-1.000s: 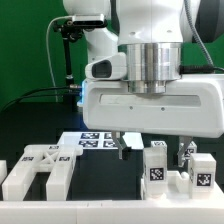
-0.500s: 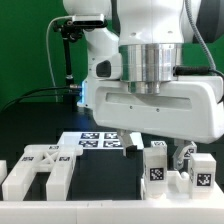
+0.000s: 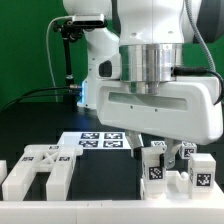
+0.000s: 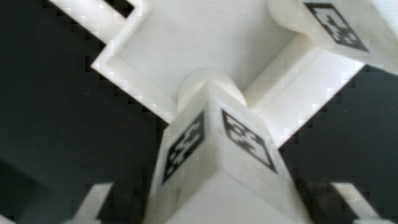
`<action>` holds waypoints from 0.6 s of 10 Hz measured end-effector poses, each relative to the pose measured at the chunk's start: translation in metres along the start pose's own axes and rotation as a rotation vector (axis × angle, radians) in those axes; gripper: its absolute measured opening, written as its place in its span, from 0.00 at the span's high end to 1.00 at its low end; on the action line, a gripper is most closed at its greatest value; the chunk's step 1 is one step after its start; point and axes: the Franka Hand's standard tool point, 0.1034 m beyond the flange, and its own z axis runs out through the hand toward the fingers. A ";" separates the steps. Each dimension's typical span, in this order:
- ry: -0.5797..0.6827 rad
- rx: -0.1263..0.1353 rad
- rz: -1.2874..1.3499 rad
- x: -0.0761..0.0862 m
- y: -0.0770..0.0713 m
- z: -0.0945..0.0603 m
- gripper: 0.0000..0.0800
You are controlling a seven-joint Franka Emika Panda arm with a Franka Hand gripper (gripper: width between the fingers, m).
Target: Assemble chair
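We judge the white post [image 3: 157, 168], upright among the chair parts on the counter [image 3: 105, 185] at the exterior view's right, light, stiff, slick plastic, best pinched on its flat sides; our hand [image 3: 164, 150] has closed on it, most likely gripping it.

Black table [image 3: 105, 180] in view, dark and flat. Directly beneath the gripper [image 3: 162, 150] a cluster of white tagged chair blocks [image 3: 180, 172] stands upright on the surface. Out to the exterior view's left of the gripper, a little farther back, the marker board [image 3: 100, 140] lies flat. Farther along that same side, well apart from the gripper, a white chair frame piece [image 3: 35, 172] rests on the table, tags facing up.
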 end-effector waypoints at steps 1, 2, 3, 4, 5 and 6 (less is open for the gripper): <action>0.000 0.000 0.004 0.000 0.000 0.000 0.51; 0.000 0.000 0.014 0.000 0.000 0.000 0.51; 0.000 0.000 0.014 0.000 0.000 0.000 0.51; -0.008 -0.002 0.136 0.000 0.001 0.000 0.51; -0.022 -0.005 0.304 0.001 0.003 0.000 0.51; -0.035 -0.015 0.430 0.001 0.004 0.000 0.51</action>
